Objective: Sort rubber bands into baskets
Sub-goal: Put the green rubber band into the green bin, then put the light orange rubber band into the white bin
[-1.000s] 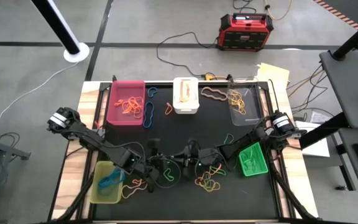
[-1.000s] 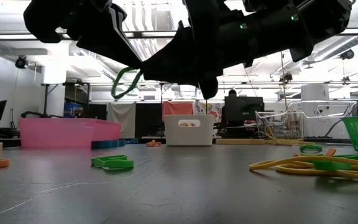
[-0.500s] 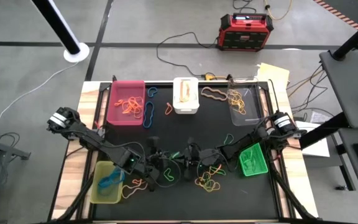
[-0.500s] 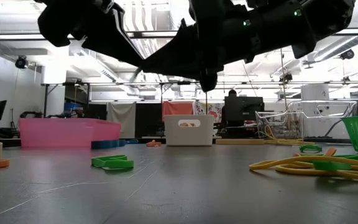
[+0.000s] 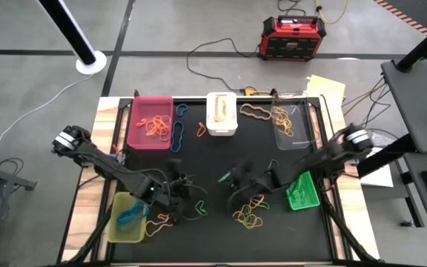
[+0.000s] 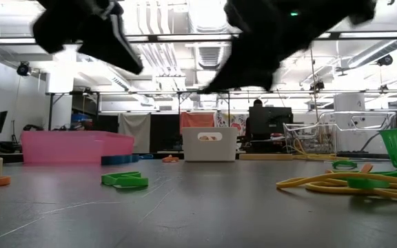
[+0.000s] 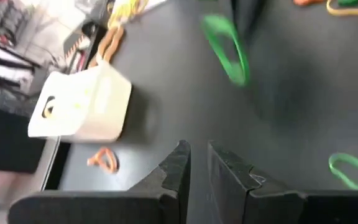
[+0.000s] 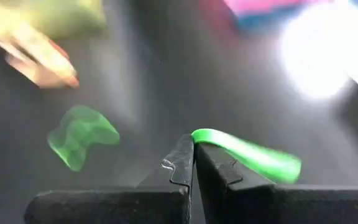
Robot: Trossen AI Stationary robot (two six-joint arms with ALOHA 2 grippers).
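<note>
The black tabletop point(image 5: 221, 159) carries five baskets. The pink basket point(image 5: 150, 122), the white basket point(image 5: 221, 114) and the clear basket point(image 5: 293, 126) stand along the far edge. The yellow-green basket point(image 5: 127, 217) sits at the near left and the bright green basket point(image 5: 301, 191) at the near right.

No brand, label or writing can be read on any of them.

Both dark arms reach in toward the middle. The right claw point(image 5: 230, 179) is over the tabletop's centre. In the right wrist view its fingers point(image 8: 180, 163) are pinched tight on one end of a green rubber band point(image 8: 247, 154), which sticks out to one side. The left claw point(image 5: 190, 196) hangs just left of it. Its fingers point(image 7: 178, 163) stand a narrow gap apart with nothing between them.

Loose rubber bands lie scattered. A green loop point(image 5: 197, 210) lies near the left claw, and an orange and yellow tangle point(image 5: 248, 215) near the right one. Blue loops point(image 5: 177, 135) lie beside the pink basket, which holds orange bands point(image 5: 152, 126).
</note>
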